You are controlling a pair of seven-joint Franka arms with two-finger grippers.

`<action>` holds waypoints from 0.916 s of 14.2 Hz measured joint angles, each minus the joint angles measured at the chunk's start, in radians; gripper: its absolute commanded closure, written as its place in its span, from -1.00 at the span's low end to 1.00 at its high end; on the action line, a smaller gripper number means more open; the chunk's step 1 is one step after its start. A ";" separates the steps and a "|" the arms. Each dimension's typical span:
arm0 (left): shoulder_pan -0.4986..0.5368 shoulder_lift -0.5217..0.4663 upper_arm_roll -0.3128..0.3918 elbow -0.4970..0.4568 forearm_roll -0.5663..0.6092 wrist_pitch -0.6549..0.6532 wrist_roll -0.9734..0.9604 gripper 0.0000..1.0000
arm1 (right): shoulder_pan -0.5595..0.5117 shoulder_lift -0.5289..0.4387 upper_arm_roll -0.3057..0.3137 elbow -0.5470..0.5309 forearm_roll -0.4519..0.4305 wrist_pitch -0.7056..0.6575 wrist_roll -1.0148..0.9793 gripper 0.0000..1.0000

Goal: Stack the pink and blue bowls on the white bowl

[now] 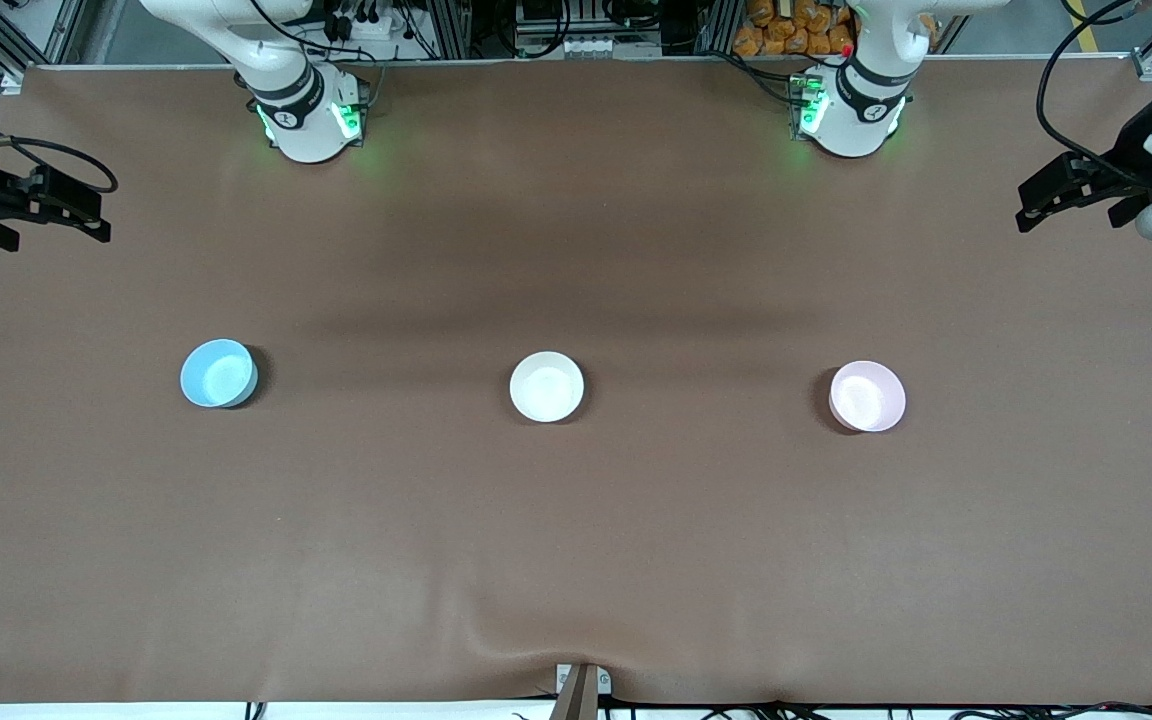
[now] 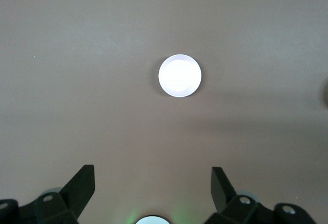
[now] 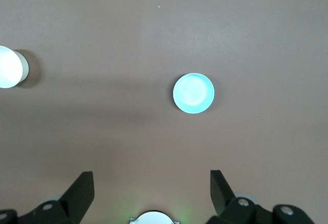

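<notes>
A: Where are the bowls?
B: The white bowl (image 1: 547,386) sits mid-table. The blue bowl (image 1: 219,373) is well apart from it toward the right arm's end, the pink bowl (image 1: 867,396) well apart toward the left arm's end. Nothing is stacked.

A: And the grippers?
B: Left gripper (image 2: 152,187) hangs over the table's left end, fingers spread, empty. Right gripper (image 3: 151,187) waits over its own end, also spread and empty.
</notes>
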 measured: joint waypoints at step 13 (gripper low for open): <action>0.000 0.039 0.000 -0.061 0.000 0.066 0.000 -1.00 | -0.002 0.001 -0.001 0.000 0.000 -0.012 0.000 -1.00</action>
